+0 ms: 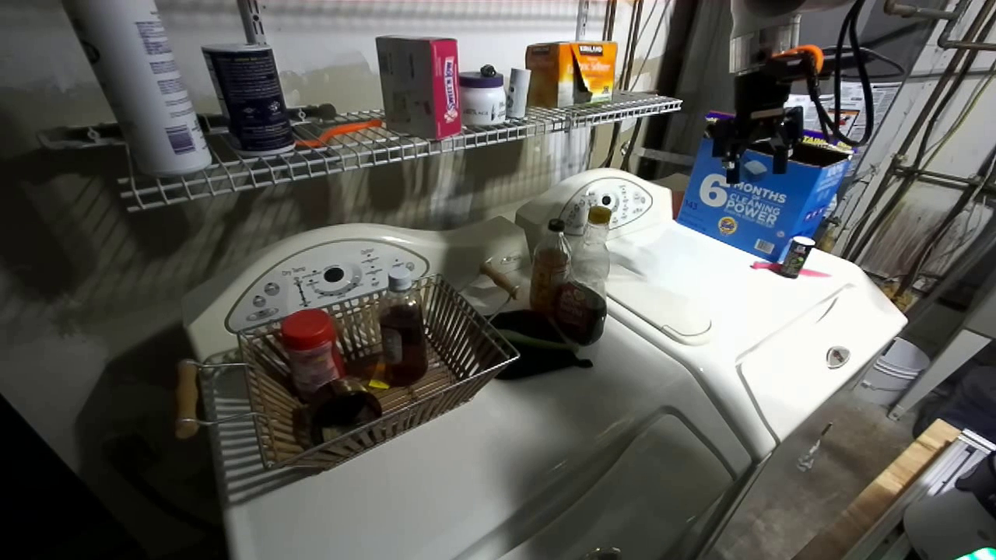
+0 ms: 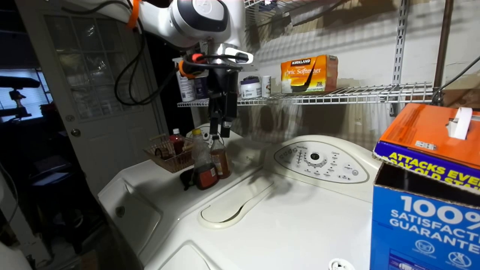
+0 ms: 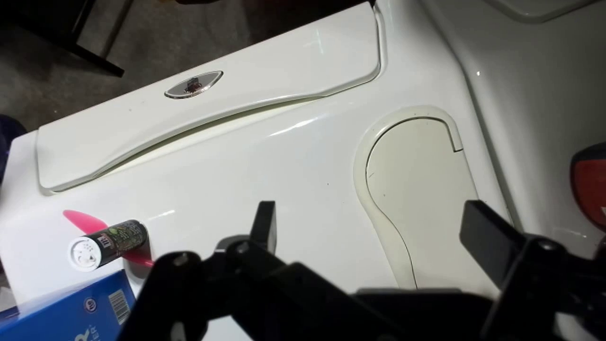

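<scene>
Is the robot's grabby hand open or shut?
Open: in the wrist view, the gripper has a wide gap between its fingers, holding nothing.

Wire shelf (image 2: 378,94) w/ orange softener bx (image 2: 318,75), wire basket (image 1: 468,332) w/ red-lid jar (image 1: 313,354)

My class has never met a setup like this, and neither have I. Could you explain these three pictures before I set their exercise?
The machine is a robot arm. Two pictures come from cameras around it; the third comes from its wrist, looking down past the jaws. These stand open, holding nothing, above what looks like a washer. On the washer are a blue box, a shaker and a pink thing. On the dryer beside it stand two bottles and a basket with a red-lidded jar and another bottle inside. Behind runs a loaded shelf.
</scene>
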